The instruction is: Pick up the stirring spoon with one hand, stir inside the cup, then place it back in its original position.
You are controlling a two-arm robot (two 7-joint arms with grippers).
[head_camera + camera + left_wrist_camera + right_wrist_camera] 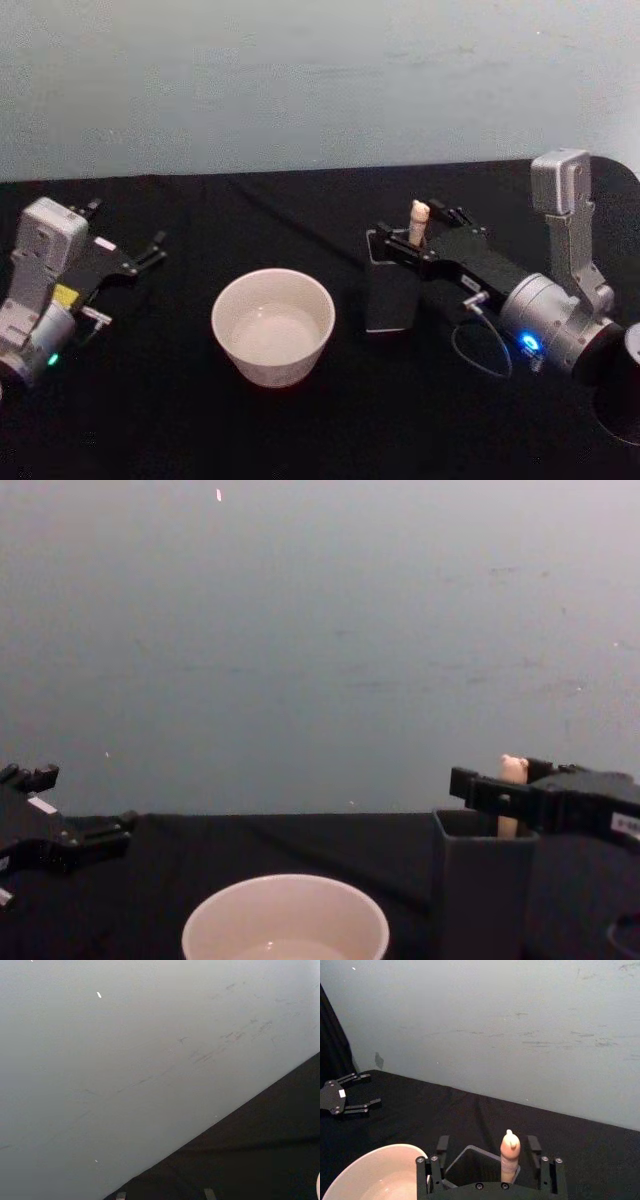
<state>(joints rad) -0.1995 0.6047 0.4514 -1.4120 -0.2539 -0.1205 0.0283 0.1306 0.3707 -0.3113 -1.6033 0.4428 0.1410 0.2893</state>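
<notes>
The stirring spoon (418,222) stands upright in a dark grey square holder (392,295), its pale peach handle (510,1157) sticking out of the top. My right gripper (418,227) is level with the handle, open, one finger on each side and neither touching it. The chest view shows the spoon (511,790) between those black fingers. To the left of the holder sits the wide cream-white cup (273,325), with some clear liquid in it. At the table's left side my left gripper (125,225) rests open and holds nothing.
A black cloth (200,430) covers the table, and a pale wall (320,80) rises right behind it. A thin cable (480,355) loops under the right wrist. A dark round object (630,390) sits at the right edge.
</notes>
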